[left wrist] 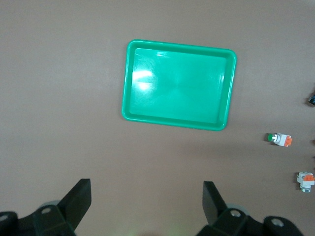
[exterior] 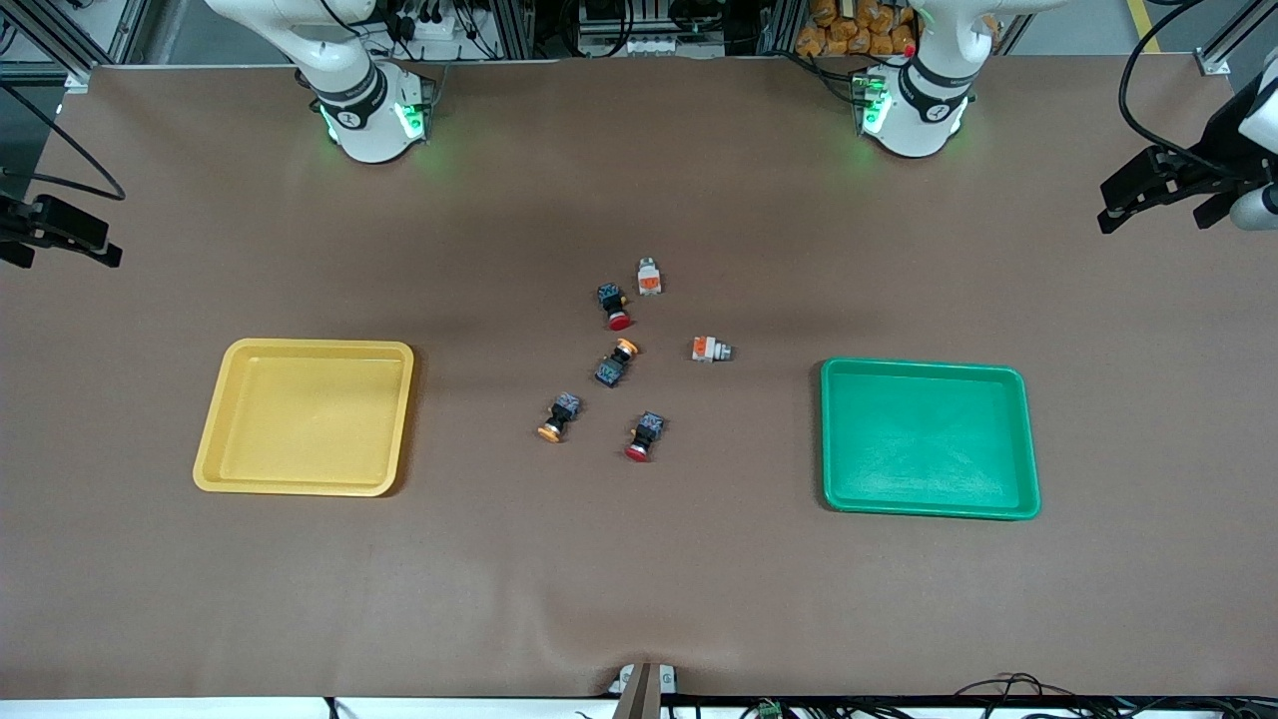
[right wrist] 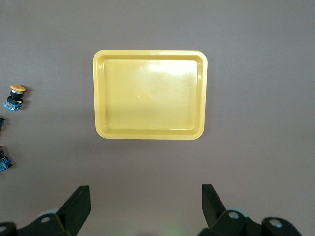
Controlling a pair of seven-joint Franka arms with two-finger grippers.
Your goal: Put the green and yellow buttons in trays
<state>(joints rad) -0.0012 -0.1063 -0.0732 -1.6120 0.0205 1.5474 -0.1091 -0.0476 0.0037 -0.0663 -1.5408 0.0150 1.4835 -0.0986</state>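
The yellow tray (exterior: pixel 305 416) lies toward the right arm's end and the green tray (exterior: pixel 929 437) toward the left arm's end; both are empty. Between them lie two grey-white buttons (exterior: pixel 649 277) (exterior: pixel 710 350) and two black buttons with orange-yellow caps (exterior: pixel 616 361) (exterior: pixel 558 416). My left gripper (left wrist: pixel 146 199) is open and empty, high over bare table beside the green tray (left wrist: pixel 178 84); its view also shows the grey-white buttons (left wrist: pixel 279 139) (left wrist: pixel 305 180). My right gripper (right wrist: pixel 145 201) is open and empty, high over bare table beside the yellow tray (right wrist: pixel 150 94). Both grippers show in the front view.
Two black buttons with red caps (exterior: pixel 614 305) (exterior: pixel 644 436) lie among the others. My black grippers hang over the table's two ends (exterior: pixel 55 232) (exterior: pixel 1168 185). The brown table cover (exterior: pixel 639 579) has a slight wrinkle near the front edge.
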